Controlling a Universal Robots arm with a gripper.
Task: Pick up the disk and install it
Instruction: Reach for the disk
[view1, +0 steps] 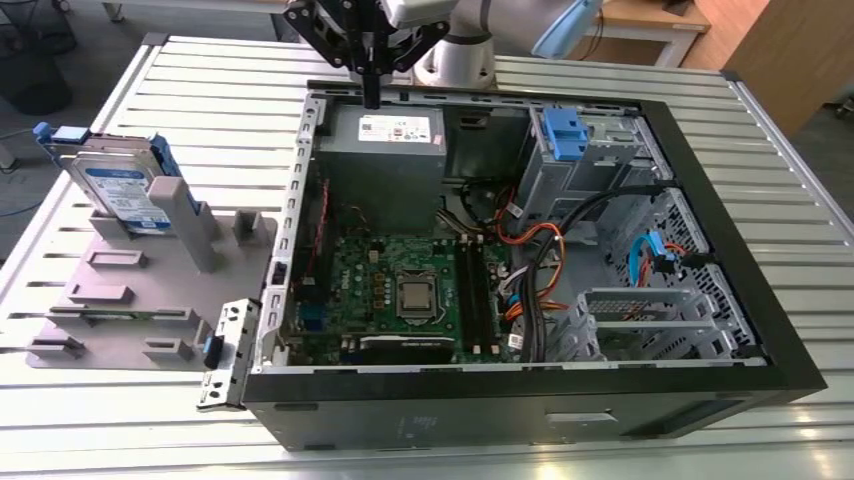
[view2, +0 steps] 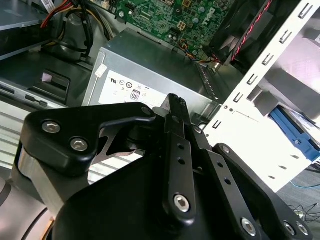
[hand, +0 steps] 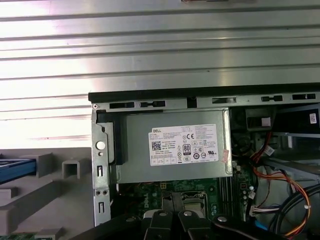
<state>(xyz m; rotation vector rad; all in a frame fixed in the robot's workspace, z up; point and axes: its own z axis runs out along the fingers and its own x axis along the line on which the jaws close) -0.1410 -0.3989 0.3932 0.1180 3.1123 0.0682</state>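
Exterior view: the disk (view1: 120, 188) stands on edge, well apart from the closed, empty gripper (view1: 371, 98).

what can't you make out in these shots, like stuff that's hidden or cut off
- Disk: exterior view, its lower edge is hidden behind the grey holder.
- Drive bay: exterior view, its inside is hidden by its own walls and blue tab.
- Power supply label: second wrist view, partly covered by the gripper.

Disk (view1: 118, 192) on stand (view1: 127, 300), beside computer case (view1: 534, 395) (exterior view's left).
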